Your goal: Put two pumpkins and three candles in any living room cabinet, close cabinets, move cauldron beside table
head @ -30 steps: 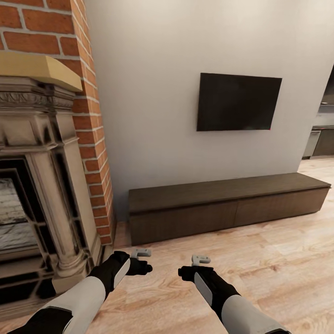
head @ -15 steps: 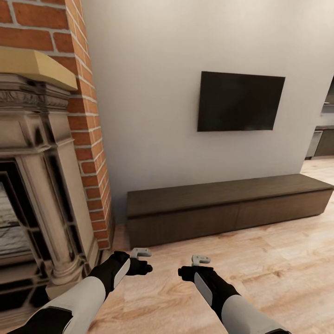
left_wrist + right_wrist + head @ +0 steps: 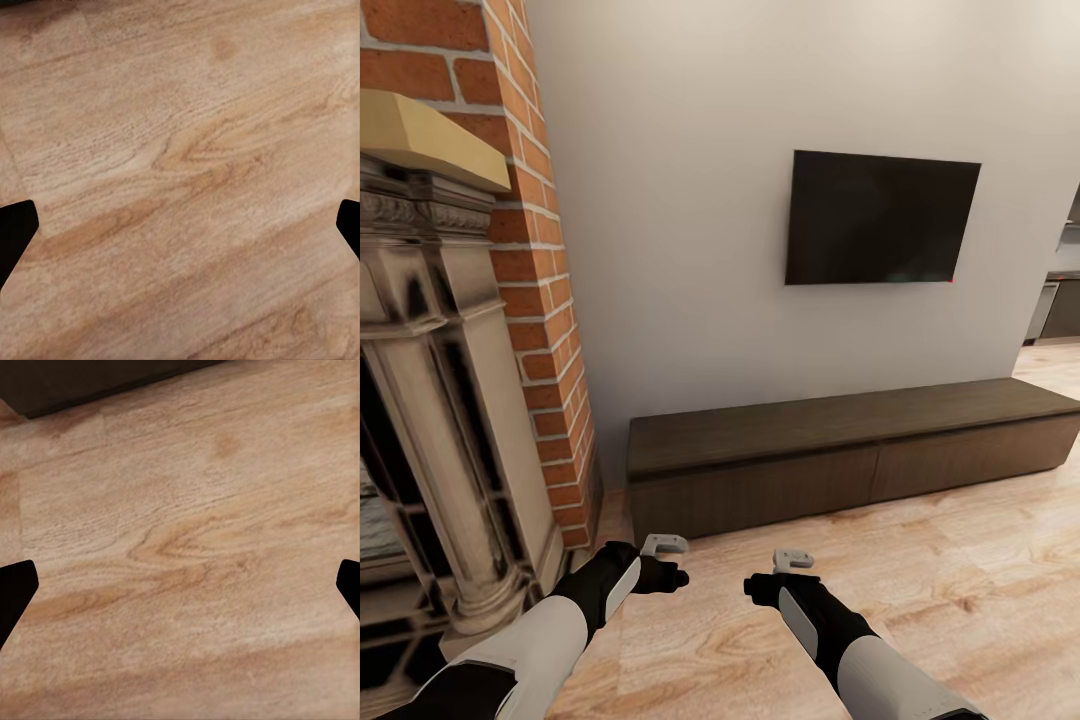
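The cabinet (image 3: 840,440), a long, low, dark-brown unit, stands against the white wall ahead with its flat fronts shut and its top bare. A dark strip of its base (image 3: 90,382) appears in the right wrist view. My left gripper (image 3: 660,575) and right gripper (image 3: 770,588) hang side by side over the wood floor, short of the cabinet. In the wrist views the left gripper (image 3: 180,232) and right gripper (image 3: 180,592) are open, with only floorboards between their fingers. The pumpkins, candles, cauldron and table are out of view.
A brick chimney with a stone fireplace surround (image 3: 450,400) stands close on the left. A black TV (image 3: 885,218) hangs on the wall above the cabinet. Light wood floor (image 3: 960,580) runs right toward a doorway (image 3: 1060,310).
The whole view has shifted, so the camera moved: the fireplace has slid toward the left edge and the cabinet sits slightly closer. Both arms hold the same pose.
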### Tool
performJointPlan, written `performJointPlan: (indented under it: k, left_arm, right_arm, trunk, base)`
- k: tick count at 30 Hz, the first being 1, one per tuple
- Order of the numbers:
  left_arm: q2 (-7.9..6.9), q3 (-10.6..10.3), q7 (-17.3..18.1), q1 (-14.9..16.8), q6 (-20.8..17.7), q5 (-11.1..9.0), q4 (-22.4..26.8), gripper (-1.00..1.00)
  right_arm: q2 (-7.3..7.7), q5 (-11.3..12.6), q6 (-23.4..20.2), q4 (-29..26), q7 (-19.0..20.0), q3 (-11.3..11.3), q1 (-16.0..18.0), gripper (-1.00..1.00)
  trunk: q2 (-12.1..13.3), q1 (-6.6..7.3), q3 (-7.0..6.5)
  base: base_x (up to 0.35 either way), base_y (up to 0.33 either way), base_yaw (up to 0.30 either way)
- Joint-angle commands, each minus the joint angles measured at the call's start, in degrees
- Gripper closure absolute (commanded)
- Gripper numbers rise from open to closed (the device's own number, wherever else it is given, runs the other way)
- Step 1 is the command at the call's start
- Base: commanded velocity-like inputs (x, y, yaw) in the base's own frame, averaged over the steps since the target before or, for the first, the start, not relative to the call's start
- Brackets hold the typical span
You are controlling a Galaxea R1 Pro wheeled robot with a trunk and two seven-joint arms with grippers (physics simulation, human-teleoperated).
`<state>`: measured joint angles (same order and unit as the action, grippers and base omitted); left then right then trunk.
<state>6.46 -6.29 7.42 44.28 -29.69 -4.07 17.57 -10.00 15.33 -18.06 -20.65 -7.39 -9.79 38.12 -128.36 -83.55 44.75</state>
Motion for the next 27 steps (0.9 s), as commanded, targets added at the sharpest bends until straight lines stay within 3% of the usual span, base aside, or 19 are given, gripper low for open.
performJointPlan:
  k: [1,7,15,16,18,21,23,24,27]
  left_arm:
    - [-0.05,-0.4,0.0,0.0,-0.3,-0.4,0.1,-1.0]
    - [-0.05,-0.4,0.0,0.0,-0.2,-0.4,0.1,-1.0]
    - [-0.09,-0.3,0.0,0.0,-0.2,-0.4,0.7,-1.0]
    - [-0.1,-0.3,0.0,0.0,-0.3,-0.4,1.1,-1.0]
    - [-0.11,-0.4,0.1,0.0,-0.5,-0.4,3.5,-1.0]
    - [-0.13,-0.5,0.1,-0.1,-2.4,-1.7,10.3,-1.0]
    - [-0.13,-0.5,0.1,-0.2,-4.6,-2.9,13.4,-1.0]
    - [-0.13,-0.6,0.1,-0.6,-7.6,-4.0,17.3,-1.0]
    - [-0.13,-0.6,0.0,-2.0,-11.9,-4.9,23.4,-1.0]
  right_arm:
    - [0.0,0.6,-0.2,-0.1,-0.5,-0.3,0.0,-1.0]
    - [0.0,0.6,0.3,-0.1,-0.5,-0.3,0.0,-1.0]
    - [0.0,1.3,6.3,0.8,-0.6,0.4,-0.1,-1.0]
    - [0.0,1.9,6.5,0.9,-0.6,0.6,-0.2,-1.0]
    - [0.0,5.5,7.1,1.0,-0.6,2.1,-0.2,-1.0]
    - [0.0,12.6,7.5,1.1,-0.5,3.8,-0.2,-1.0]
    - [0.0,14.5,7.6,1.1,-0.5,4.2,-0.2,-1.0]
    - [0.07,15.7,7.7,1.1,-0.5,4.4,-0.2,-1.0]
    - [0.33,16.8,8.0,1.1,-0.5,4.6,-0.2,-1.0]
  trunk:
    - [0.0,0.01,0.06]
    - [0.0,0.01,0.06]
    - [0.0,0.01,0.06]
    - [0.0,0.01,0.06]
    - [0.0,0.01,0.06]
    - [0.0,0.01,0.06]
    - [0.0,0.01,0.06]
    - [0.0,0.01,0.06]
    - [0.0,0.01,0.06]
  base:
    - [0.016,-0.004,0.0]
    - [0.091,-0.002,0.0]
    - [0.044,0.0,0.0]
    - [0.012,0.0,0.0]
    - [0.007,0.0,0.0]
    - [0.003,0.0,0.0]
    - [0.001,0.0,0.0]
    - [0.0,0.0,0.0]
    - [0.0,0.0,0.0]
